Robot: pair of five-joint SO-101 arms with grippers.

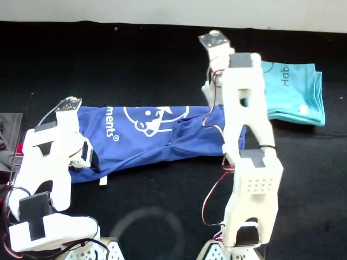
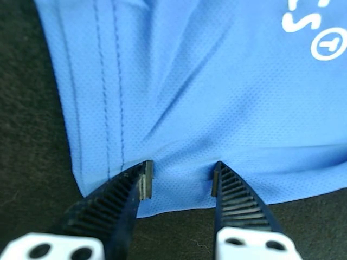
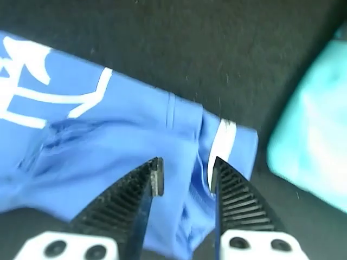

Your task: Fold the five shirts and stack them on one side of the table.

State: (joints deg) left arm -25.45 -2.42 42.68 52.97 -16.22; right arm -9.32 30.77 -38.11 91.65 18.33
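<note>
Blue shirt [image 1: 152,135] lies as a long band on the table [image 1: 162,222], long axis left to right. My left gripper [image 2: 180,179] is at its left end, jaws apart, tips at the near hem corner. Right gripper [image 3: 186,176] is over the right end, jaws apart, nothing pinched. Each arm has its own end nearest. A folded teal shirt [image 1: 295,95] lies far right, just past that end. I judge the next fold runs along that axis.
</note>
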